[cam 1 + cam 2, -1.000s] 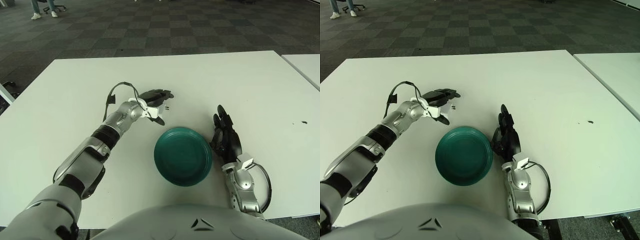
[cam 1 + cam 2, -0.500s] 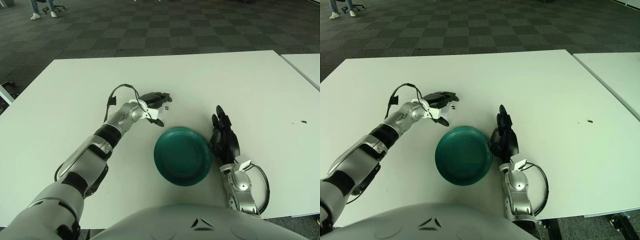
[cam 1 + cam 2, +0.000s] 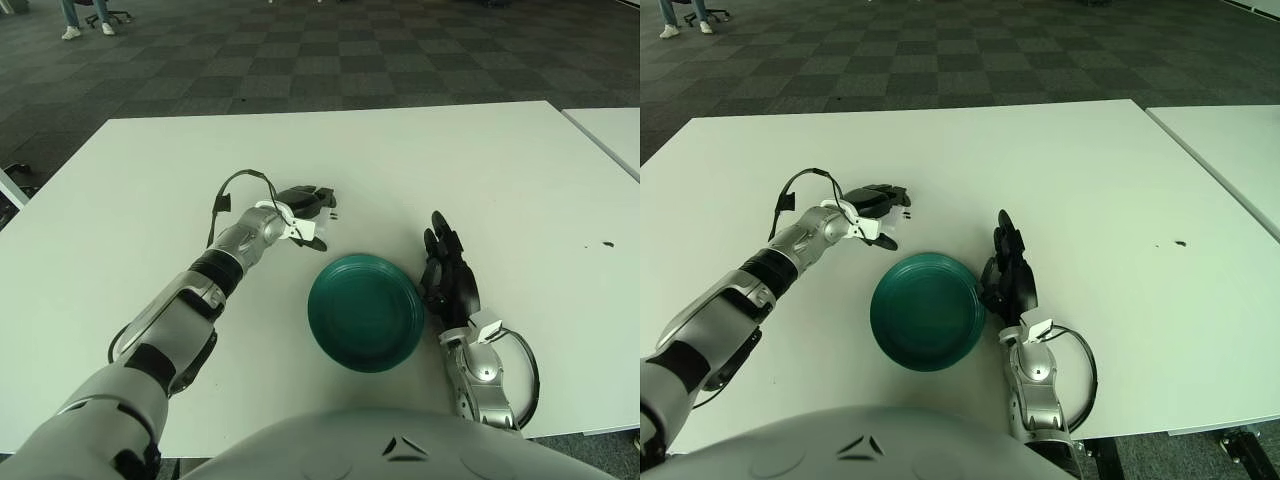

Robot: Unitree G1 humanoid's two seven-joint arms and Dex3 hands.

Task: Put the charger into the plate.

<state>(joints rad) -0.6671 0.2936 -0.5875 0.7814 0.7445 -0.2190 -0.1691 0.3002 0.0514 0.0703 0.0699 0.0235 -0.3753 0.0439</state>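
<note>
The charger [image 3: 322, 213] is small and white and lies on the white table [image 3: 480, 170], its two dark prongs pointing right. My left hand [image 3: 316, 214] is at it, the dark fingers [image 3: 308, 196] curled over its far side and the thumb on its near side. It rests on the table, just up and left of the plate. The dark green plate [image 3: 365, 312] sits empty at the table's front centre. My right hand [image 3: 448, 272] hovers above the table at the plate's right rim, fingers relaxed and holding nothing.
A black cable [image 3: 232, 188] loops off my left wrist. A second white table [image 3: 615, 130] stands at the far right. A small dark speck [image 3: 607, 244] lies on the table's right side. Checkered carpet lies beyond the far edge.
My left hand's fingers have curled inward and its thumb has come up, closing around the charger. The charger's prongs stay in the same spot. The right hand has barely moved.
</note>
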